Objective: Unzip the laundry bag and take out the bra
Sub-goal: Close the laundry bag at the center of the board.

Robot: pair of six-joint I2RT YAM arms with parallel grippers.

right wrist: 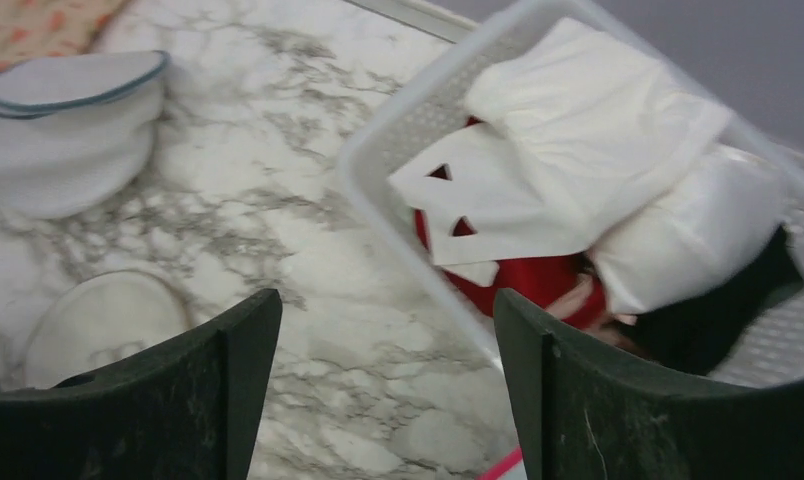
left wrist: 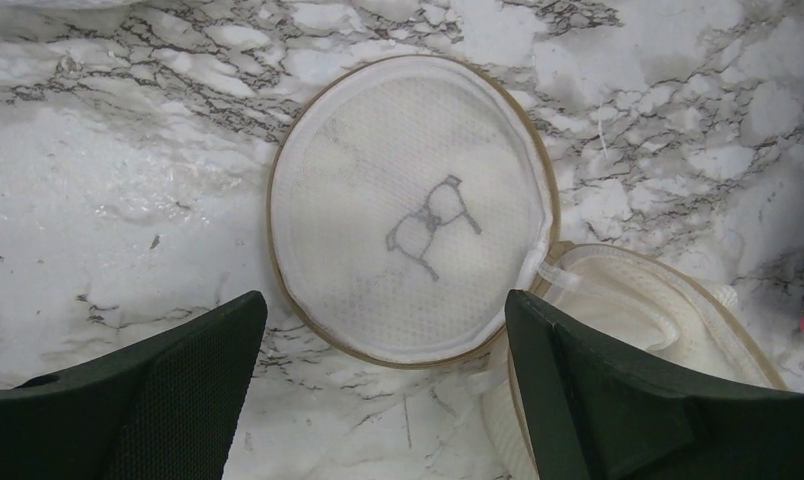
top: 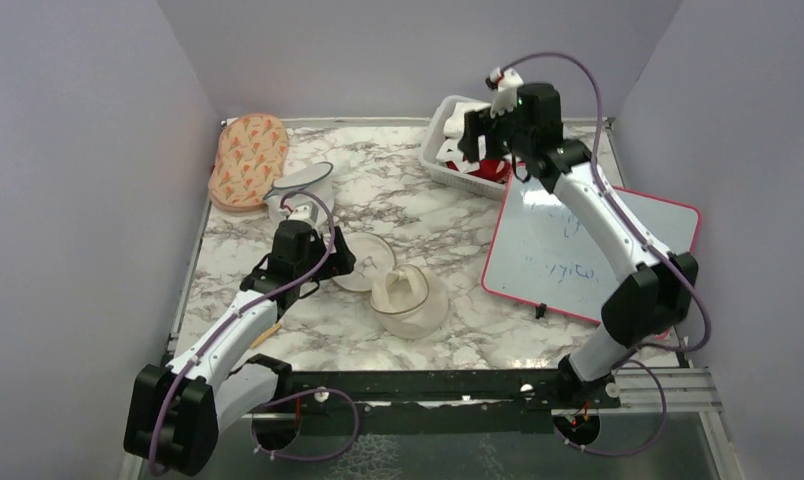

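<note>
The laundry bag [top: 410, 300] lies unzipped in the middle of the marble table, folded open in two halves. Its flat round face with the dark line drawing [left wrist: 413, 210] lies to the left of its domed half [left wrist: 658, 310]. My left gripper [left wrist: 386, 305] hovers open just above the flat face, nothing between its fingers. The white bra [right wrist: 578, 130] lies in the white basket [right wrist: 398, 110] at the back right, on top of a red garment [right wrist: 528, 275]. My right gripper [right wrist: 388, 310] hangs open and empty over the basket's near rim.
An orange-patterned oval pouch [top: 248, 160] and a white-and-grey round pouch [top: 300, 190] sit at the back left. A pink-rimmed whiteboard [top: 588, 240] lies on the right under my right arm. Grey walls close in the table on three sides.
</note>
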